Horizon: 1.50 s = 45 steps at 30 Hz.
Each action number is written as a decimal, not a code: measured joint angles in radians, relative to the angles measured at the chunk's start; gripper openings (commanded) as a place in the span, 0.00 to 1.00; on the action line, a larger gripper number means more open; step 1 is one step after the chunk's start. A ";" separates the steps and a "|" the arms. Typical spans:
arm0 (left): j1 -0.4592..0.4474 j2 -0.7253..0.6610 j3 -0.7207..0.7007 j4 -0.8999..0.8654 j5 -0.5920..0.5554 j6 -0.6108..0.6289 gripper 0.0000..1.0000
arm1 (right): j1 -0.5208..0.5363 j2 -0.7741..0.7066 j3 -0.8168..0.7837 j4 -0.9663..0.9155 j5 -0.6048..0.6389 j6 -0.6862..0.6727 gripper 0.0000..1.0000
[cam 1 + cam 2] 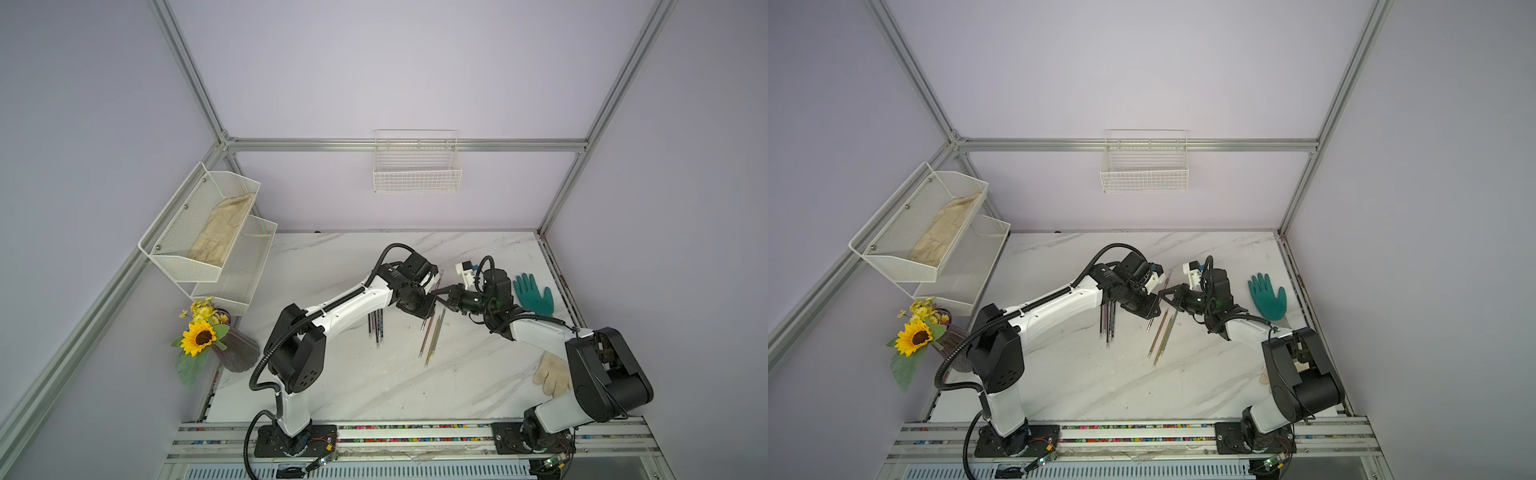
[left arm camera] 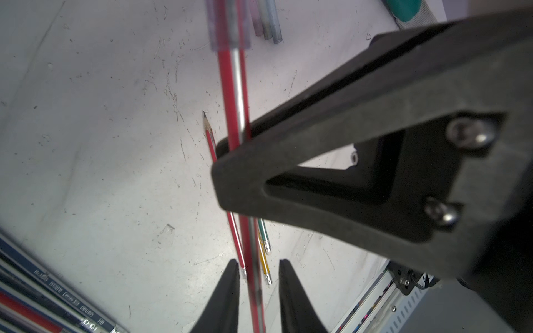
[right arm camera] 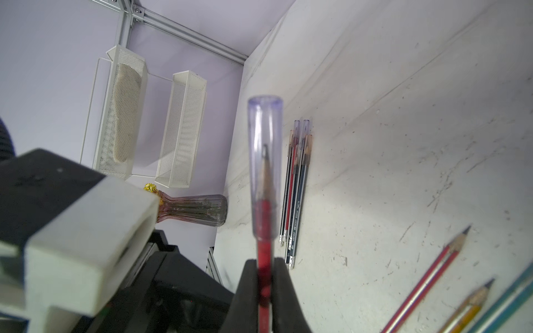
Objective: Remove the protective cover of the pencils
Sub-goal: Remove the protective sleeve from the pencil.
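Pinches a red pencil between the tight-pressed fingers of the right hand, above the middle of the marble-patterned table and a little toward its right edge. Holds it tilted in the air, with the sharpened tip sheathed in a clear plastic cap at the end nearer the far edge. Brackets the lower shaft of the same pencil with the left hand, fingers a little apart, a sliver of table showing between each one and the wood: around it, not gripping. Meets hand to hand in both top views, the right reaching in from the right edge, the left from the front left corner.

Hovers over three bare pencils lying side by side on the table, one red-striped, one yellow, one green, points uncovered and aimed toward the far edge. Has to their left, partly under the left arm, a tight bunch of dark pencils, clear caps on their tips in the right wrist view. Shows, in the left wrist view, a few loose clear caps on the table beyond the held pencil. Shares the table with a teal glove spread flat near the right edge and a cream glove close to the front right corner.
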 measured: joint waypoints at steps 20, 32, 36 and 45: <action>0.008 0.000 0.000 -0.003 -0.015 0.005 0.00 | 0.000 -0.010 -0.013 0.047 -0.027 0.052 0.37; 0.065 -0.024 -0.016 -0.009 -0.003 0.072 0.00 | -0.031 -0.087 -0.025 -0.076 -0.012 -0.010 0.38; 0.050 -0.025 -0.027 -0.011 0.012 0.083 0.00 | -0.065 -0.105 -0.010 -0.119 -0.012 -0.035 0.38; 0.016 -0.025 -0.027 -0.010 0.045 0.105 0.00 | -0.108 -0.075 0.069 -0.160 -0.017 -0.061 0.37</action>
